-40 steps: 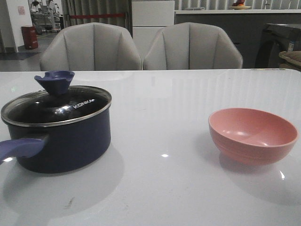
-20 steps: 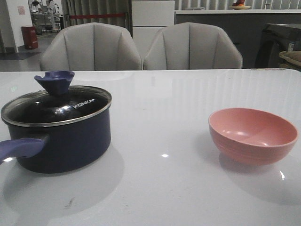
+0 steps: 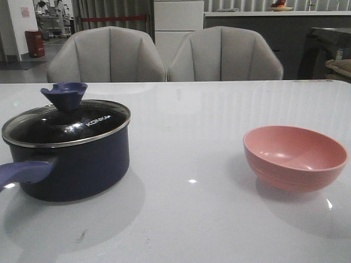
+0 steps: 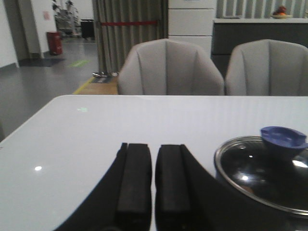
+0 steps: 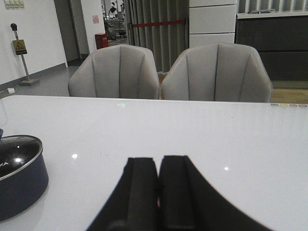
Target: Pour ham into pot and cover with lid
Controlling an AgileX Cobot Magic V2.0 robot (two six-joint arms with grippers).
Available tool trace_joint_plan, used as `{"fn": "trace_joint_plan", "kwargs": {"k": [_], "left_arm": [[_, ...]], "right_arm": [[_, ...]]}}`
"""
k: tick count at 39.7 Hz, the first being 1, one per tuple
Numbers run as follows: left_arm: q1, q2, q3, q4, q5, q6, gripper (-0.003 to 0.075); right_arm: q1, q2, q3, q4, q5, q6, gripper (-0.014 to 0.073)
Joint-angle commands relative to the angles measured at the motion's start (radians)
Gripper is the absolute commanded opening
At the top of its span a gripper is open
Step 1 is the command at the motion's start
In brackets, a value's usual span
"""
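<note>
In the front view the pot [image 3: 71, 164] sits at the left of the frame on the white table [image 3: 192, 219], its long purple-blue handle [image 3: 24, 172] running off the left edge. The lid [image 3: 66, 123] rests level on the pot's rim, closing it, with the flared blue knob [image 3: 64, 94] upright at its centre and the white KONKA lettering facing right. At the right of the frame, well apart from the pot, stands a pink bowl [image 3: 294, 158]; its visible inside looks bare. No ham can be seen; the lid glass is too dark to show the pot's contents. Two grey chairs [image 3: 164, 55] stand behind the table at the top of the frame. In the left wrist view the left gripper [image 4: 153, 180] shows at the lower centre, its black fingers nearly together with a thin gap, holding nothing, with the lidded pot at lower right. In the right wrist view the right gripper [image 5: 158, 187] has its fingers pressed together, empty, at the bottom centre, the pot at the lower left edge.
</note>
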Motion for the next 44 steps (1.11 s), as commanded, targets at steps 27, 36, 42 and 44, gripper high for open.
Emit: {"fn": "trace_joint_plan", "kwargs": {"k": [27, 36, 42, 44], "left_arm": [[-0.135, -0.021, 0.112, 0.011, -0.197, -0.037, 0.0133], [-0.135, -0.021, 0.112, 0.011, -0.197, -0.037, 0.0133], [-0.135, -0.021, 0.112, 0.011, -0.197, -0.037, 0.0133], [-0.135, -0.021, 0.112, 0.011, -0.197, -0.037, 0.0133]], "right_arm": [[0.002, 0.009, -0.025, 0.003, -0.086, -0.007, 0.0152], [0.002, 0.009, -0.025, 0.003, -0.086, -0.007, 0.0152], [0.002, 0.009, -0.025, 0.003, -0.086, -0.007, 0.0152], [0.002, 0.009, -0.025, 0.003, -0.086, -0.007, 0.0152]]}}
